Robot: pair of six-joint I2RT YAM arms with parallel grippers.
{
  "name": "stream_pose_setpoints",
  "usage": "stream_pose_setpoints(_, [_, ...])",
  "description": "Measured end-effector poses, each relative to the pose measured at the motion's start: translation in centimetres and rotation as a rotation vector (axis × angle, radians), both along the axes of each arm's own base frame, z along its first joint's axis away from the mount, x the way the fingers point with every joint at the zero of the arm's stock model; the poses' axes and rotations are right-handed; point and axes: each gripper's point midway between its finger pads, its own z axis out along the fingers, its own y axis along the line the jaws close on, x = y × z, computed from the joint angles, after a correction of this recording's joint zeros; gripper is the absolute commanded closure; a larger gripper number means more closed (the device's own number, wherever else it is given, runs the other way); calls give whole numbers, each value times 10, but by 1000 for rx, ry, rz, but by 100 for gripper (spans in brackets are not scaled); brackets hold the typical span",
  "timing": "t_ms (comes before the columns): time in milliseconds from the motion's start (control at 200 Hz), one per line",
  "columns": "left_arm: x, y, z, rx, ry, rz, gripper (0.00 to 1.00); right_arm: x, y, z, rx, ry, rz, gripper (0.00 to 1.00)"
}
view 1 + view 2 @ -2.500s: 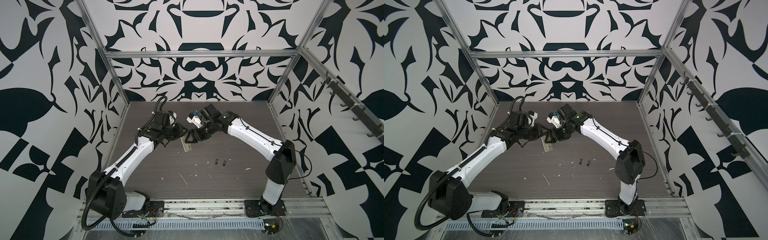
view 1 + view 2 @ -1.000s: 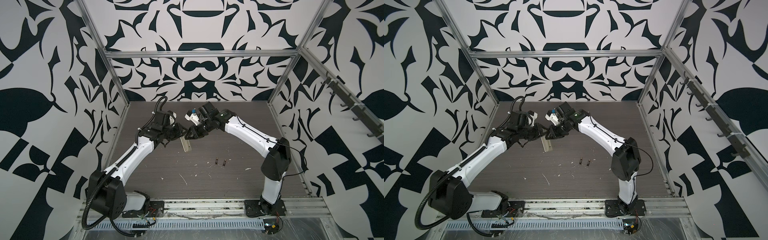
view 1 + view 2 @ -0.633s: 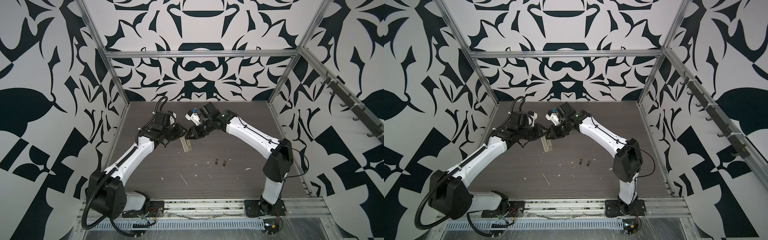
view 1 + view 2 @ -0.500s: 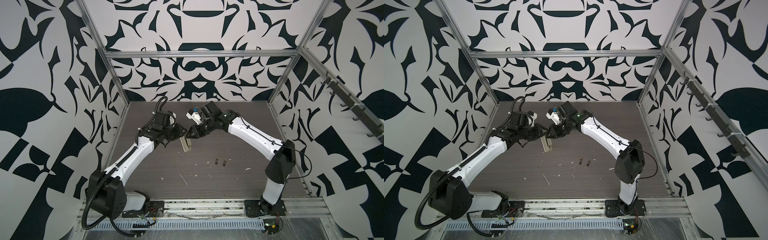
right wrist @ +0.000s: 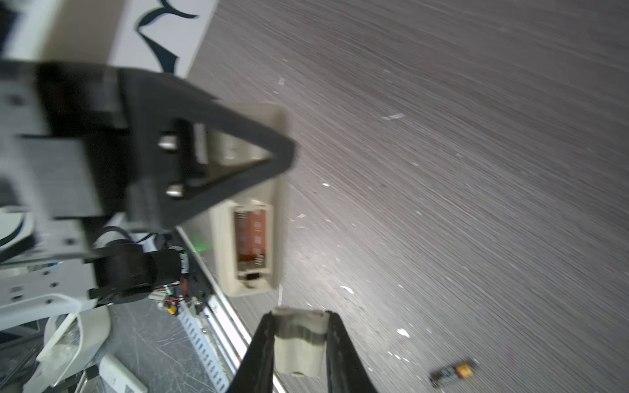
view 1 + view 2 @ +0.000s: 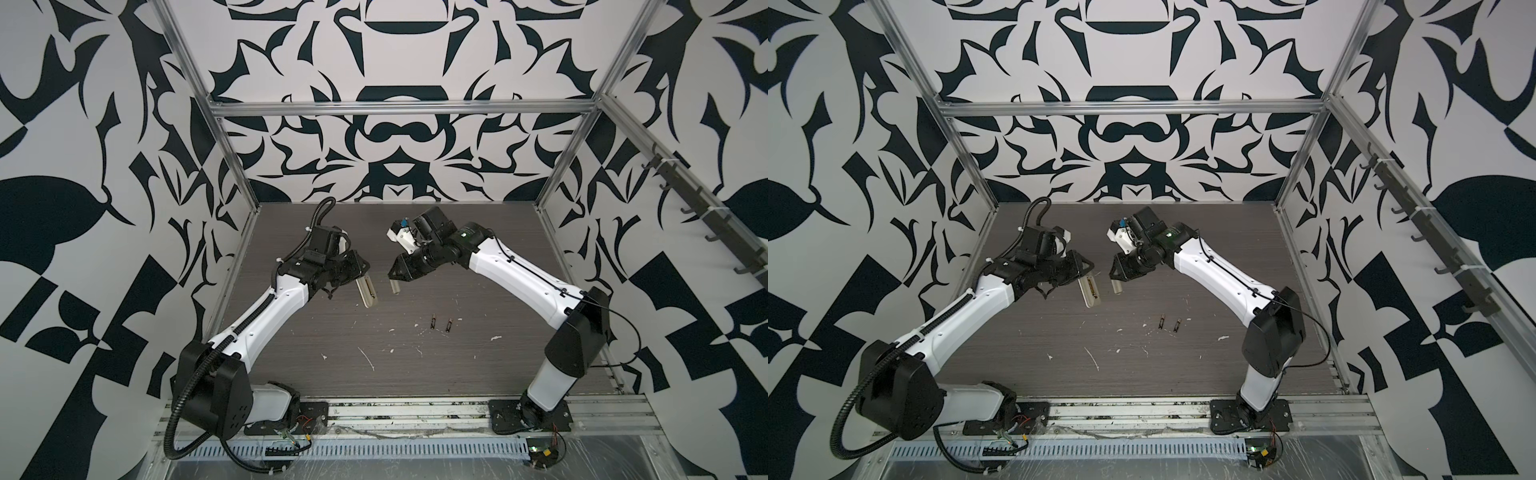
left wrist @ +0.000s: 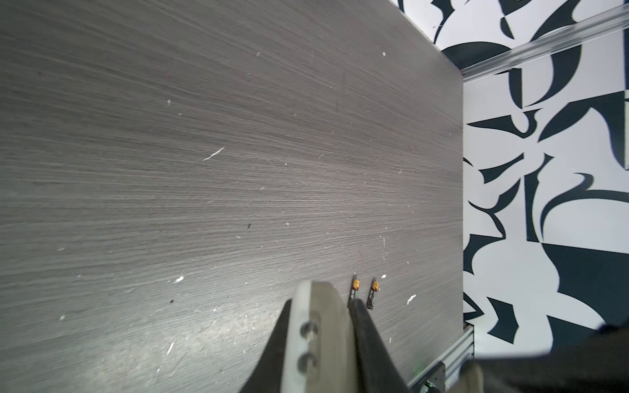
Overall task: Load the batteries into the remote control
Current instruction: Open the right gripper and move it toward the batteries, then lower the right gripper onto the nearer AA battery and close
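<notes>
My left gripper (image 6: 360, 272) (image 6: 1083, 272) is shut on the upper end of the remote control (image 6: 368, 293) (image 6: 1089, 293), a slim pale handset held above the table, back side up. In the right wrist view the remote control (image 5: 221, 258) shows an uncovered battery recess with a brownish inside. My right gripper (image 6: 393, 277) (image 6: 1115, 277) (image 5: 297, 314) hangs a short way to the right, shut on a small pale battery cover (image 5: 297, 343) (image 6: 394, 286). Two batteries (image 6: 433, 321) (image 6: 448, 325) (image 6: 1160, 322) (image 7: 354, 289) lie side by side on the table, in front of my right gripper.
The dark wood-grain table (image 6: 415, 374) carries white flecks and scratches. Patterned walls on an aluminium frame (image 6: 232, 174) close in the left, right and back sides. The arm bases stand on a rail (image 6: 395, 411) at the front edge.
My right gripper has drawn back to the right, away from the remote control, with the cover between its fingers. A gap now shows between them. The left arm has barely moved.
</notes>
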Motion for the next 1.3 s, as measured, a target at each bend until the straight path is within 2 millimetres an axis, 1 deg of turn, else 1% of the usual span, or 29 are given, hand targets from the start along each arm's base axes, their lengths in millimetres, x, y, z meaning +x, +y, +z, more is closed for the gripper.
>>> stream_pose_setpoints(65, [-3, 2, -5, 6, 10, 4, 100, 10, -13, -10, -39, 8, -31, 84])
stream_pose_setpoints(155, [-6, 4, -9, 12, 23, 9, 100, 24, -25, -28, -87, 15, -61, 83])
stream_pose_setpoints(230, [-8, 5, -9, 10, 20, 9, 100, 33, -30, -51, -138, 39, -74, 81])
stream_pose_setpoints(240, [-8, 5, -8, 10, 20, 9, 100, 35, -31, -57, -150, 45, -74, 81])
stream_pose_setpoints(330, [-10, 6, -5, 6, 10, 10, 100, 38, -32, -91, -216, 91, -69, 80])
stream_pose_setpoints(335, [-11, 7, -5, 6, 9, 11, 100, 39, -33, -96, -224, 97, -69, 80])
stream_pose_setpoints(380, [-12, 8, -2, 4, -2, 13, 100, 39, -33, -111, -251, 118, -65, 79])
stream_pose_setpoints(425, [-15, 10, 1, 1, -13, 16, 100, 39, -35, -123, -277, 135, -63, 78])
stream_pose_setpoints(490, [-18, 12, 4, -2, -24, 19, 100, 39, -37, -134, -300, 148, -60, 75])
stream_pose_setpoints(605, [-22, 14, 1, 0, -20, 21, 100, 40, -39, -133, -308, 140, -60, 67])
stream_pose_setpoints(810, [-23, 18, -3, 11, -6, 29, 100, 39, -45, -114, -307, 91, -77, 53])
stream_pose_setpoints(920, [-24, 19, -5, 13, 1, 29, 100, 31, -53, -104, -307, 79, -87, 46])
stream_pose_setpoints(1050, [-24, 19, -6, 15, 4, 29, 100, 22, -60, -97, -313, 75, -93, 39])
stream_pose_setpoints(1155, [-24, 19, -6, 15, 5, 29, 100, 13, -67, -97, -323, 90, -100, 35])
stream_pose_setpoints(1300, [-24, 19, -6, 15, 5, 29, 100, 0, -77, -102, -344, 117, -107, 27])
